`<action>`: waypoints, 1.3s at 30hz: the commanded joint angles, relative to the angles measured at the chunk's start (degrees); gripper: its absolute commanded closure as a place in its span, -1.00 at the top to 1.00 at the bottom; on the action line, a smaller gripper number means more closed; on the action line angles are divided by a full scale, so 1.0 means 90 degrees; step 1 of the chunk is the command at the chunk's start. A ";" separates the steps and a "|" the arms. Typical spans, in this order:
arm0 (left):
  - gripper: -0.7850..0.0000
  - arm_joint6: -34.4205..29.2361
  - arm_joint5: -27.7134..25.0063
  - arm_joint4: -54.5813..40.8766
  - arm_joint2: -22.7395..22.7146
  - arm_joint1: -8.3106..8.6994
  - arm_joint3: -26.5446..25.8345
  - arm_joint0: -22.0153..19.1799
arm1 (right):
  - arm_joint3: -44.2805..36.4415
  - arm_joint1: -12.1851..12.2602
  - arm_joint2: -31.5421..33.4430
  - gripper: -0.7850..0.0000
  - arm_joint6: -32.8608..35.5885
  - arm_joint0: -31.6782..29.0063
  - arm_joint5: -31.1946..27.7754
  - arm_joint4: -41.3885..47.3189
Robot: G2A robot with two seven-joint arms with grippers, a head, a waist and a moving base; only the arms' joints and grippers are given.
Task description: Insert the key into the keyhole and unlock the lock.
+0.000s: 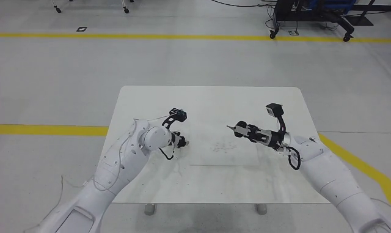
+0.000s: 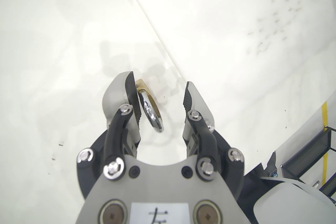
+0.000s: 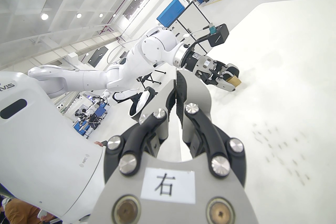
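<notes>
The left gripper (image 1: 181, 142) (image 2: 159, 81) (image 3: 230, 78) sits low on the tabletop (image 1: 256, 104), left of its middle and about midway between the far and near edges. Its jaws stand partly open around the lock (image 1: 184, 143) (image 2: 143, 85) (image 3: 235, 81). The lock rests on the tabletop between the two fingers. In the left wrist view we see its brass body and steel shackle (image 2: 153, 117) leaning against one pad (image 2: 132, 93), with the other pad well apart from it, so nothing is gripped.

The right gripper (image 1: 232, 128) (image 3: 178, 78) hangs above the tabletop just right of the middle, its tips turned toward the left gripper and well apart from it. Its jaws are pressed together, pad against pad. We cannot tell whether anything is pinched between them.

A patch of small dark scuffs (image 1: 223, 147) (image 2: 275, 25) (image 3: 281, 149) marks the tabletop between the two grippers, nearer the near edge.
</notes>
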 commanded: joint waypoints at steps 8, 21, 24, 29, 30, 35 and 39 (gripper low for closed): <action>-0.22 -0.0445 0.0255 0.0276 -0.0142 0.0060 -0.0337 -0.0024 | 0.0000 0.0000 0.0000 -1.00 0.0000 0.0000 0.0000 0.0000; -1.00 -0.0206 -0.0023 0.0398 -0.0060 0.0024 -0.0217 -0.0003 | 0.0000 0.0000 0.0000 -1.00 0.0000 0.0000 0.0000 0.0000; -1.00 -0.0180 -0.0038 0.0413 -0.0031 0.0003 -0.0164 -0.0036 | 0.0000 0.0000 0.0000 -1.00 0.0000 0.0000 0.0000 0.0000; -1.00 -0.0198 -0.0099 0.0416 -0.0032 -0.0008 -0.0105 -0.0057 | 0.0000 0.0000 0.0000 -1.00 0.0000 0.0000 0.0000 0.0000; -1.00 -0.0214 -0.0104 0.0404 -0.0038 -0.0008 -0.0126 -0.0048 | 0.0000 0.0000 0.0000 -1.00 0.0000 0.0000 0.0000 0.0000; -0.62 -0.0335 -0.0079 0.0441 -0.0081 0.0005 -0.0273 -0.0026 | 0.0000 0.0000 0.0000 -1.00 0.0000 0.0000 0.0000 0.0000; 0.06 -0.0364 -0.0049 0.0471 -0.0098 0.0009 -0.0379 0.0007 | 0.0000 0.0000 0.0000 -1.00 0.0000 0.0000 0.0000 0.0000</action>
